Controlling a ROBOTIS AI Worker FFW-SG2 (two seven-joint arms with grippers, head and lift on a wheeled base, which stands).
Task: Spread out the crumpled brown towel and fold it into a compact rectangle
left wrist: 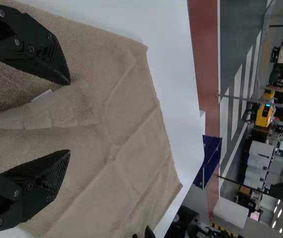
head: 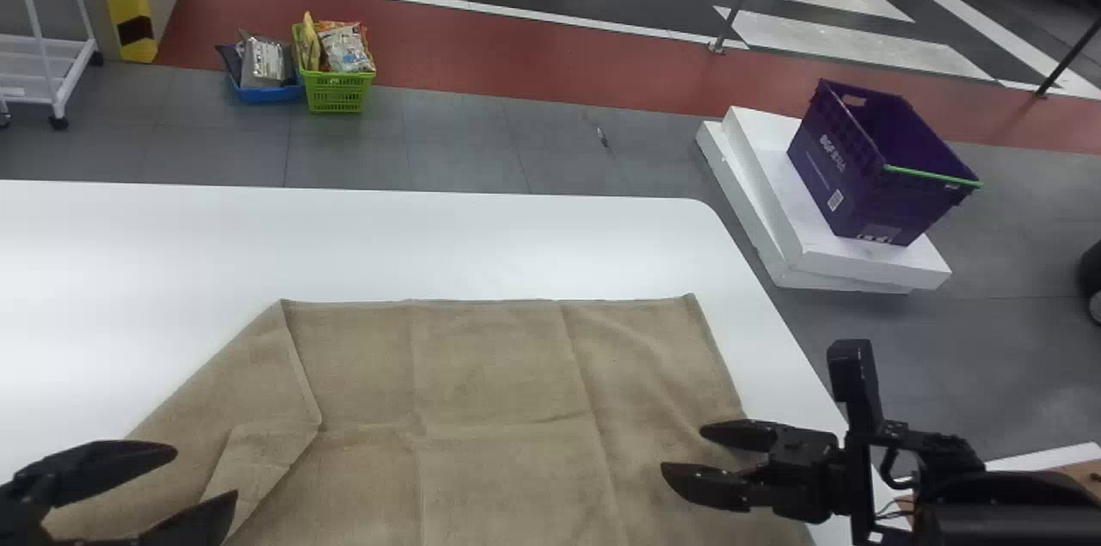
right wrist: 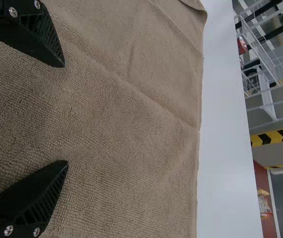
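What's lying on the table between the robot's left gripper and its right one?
Just the brown towel, mostly spread flat, with a turned-over flap close to the left gripper and creases toward the right gripper; the head view shows it.

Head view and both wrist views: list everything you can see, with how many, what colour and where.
Towel: one, brown, on the table, mostly spread, left side partly folded over
Table: one, white, under the towel
Crate: one, purple, on slabs beyond the table's right side
Slabs: two, white, stacked on the floor
Basket: one, green, on the floor beyond the table
Tray: one, blue, beside the basket
Packets: several, mixed colours, in both
Cart: one, white, far left
Floor strip: one, red, behind the crate
Crossing stripes: several, white, far right
Left hand: one, black, over the towel's left part
Right hand: one, black, over its right part
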